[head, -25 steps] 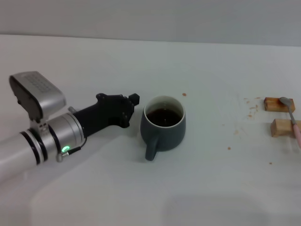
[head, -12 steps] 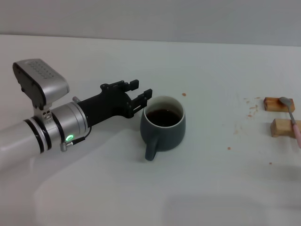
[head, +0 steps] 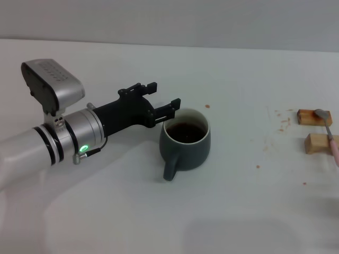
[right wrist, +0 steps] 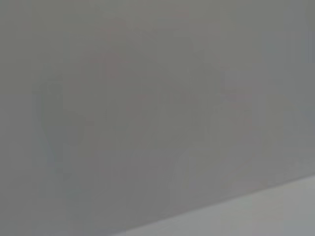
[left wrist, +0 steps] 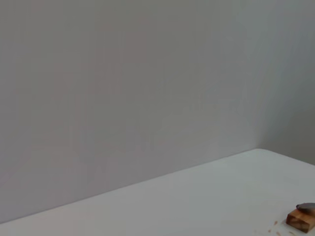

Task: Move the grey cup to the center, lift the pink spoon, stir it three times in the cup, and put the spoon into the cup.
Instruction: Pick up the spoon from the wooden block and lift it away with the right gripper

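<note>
Left claw [head: 162,100] gapes beside grey cup [head: 185,145]; pink spoon [head: 329,132] cut off.

Setting: laboratory or robot test bench. Evidence: bare white surface [head: 238,211], plain grey wall [head: 169,18] behind, silver robot arm [head: 47,143]; no household furnishings visible.

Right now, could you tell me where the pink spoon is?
In the head view, the pink spoon lies at the table's far right edge, across two wooden blocks, well right of the grey cup.

Bare table [head: 238,201] between grey cup [head: 185,145] and wooden blocks [head: 316,129].
</note>
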Robot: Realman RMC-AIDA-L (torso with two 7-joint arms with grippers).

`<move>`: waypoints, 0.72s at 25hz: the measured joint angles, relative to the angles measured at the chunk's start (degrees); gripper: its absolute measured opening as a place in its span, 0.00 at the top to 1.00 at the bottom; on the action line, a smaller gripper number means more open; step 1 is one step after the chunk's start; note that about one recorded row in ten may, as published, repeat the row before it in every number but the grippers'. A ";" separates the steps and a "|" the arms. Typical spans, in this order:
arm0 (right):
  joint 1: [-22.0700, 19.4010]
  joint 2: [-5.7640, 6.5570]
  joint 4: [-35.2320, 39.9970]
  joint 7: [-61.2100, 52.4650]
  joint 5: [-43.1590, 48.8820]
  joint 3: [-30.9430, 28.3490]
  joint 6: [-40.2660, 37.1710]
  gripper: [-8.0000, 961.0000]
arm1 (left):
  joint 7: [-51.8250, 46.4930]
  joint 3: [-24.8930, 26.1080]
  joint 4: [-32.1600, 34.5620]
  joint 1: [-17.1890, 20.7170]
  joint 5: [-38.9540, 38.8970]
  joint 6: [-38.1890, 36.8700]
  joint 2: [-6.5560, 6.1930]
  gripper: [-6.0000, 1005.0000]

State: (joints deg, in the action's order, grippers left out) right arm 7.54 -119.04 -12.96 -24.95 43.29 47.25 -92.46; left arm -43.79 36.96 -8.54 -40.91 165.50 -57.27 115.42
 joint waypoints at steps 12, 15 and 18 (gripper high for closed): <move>1.46 -0.17 0.18 0.00 1.50 0.65 3.74 0.36 | -0.41 0.03 0.37 -0.58 -0.10 0.63 0.89 0.21; 1.77 -0.23 0.29 0.00 1.87 0.65 4.46 0.36 | -0.73 -0.02 0.35 -0.46 -0.11 0.58 0.96 0.21; 2.35 -0.28 0.28 -0.02 1.90 0.65 4.96 0.36 | -0.80 0.16 0.31 -0.23 -0.08 0.56 1.09 0.21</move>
State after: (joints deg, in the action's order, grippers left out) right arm 9.90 -119.33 -12.67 -24.97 45.18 47.90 -87.50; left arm -44.59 37.12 -8.24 -41.14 165.43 -56.70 116.50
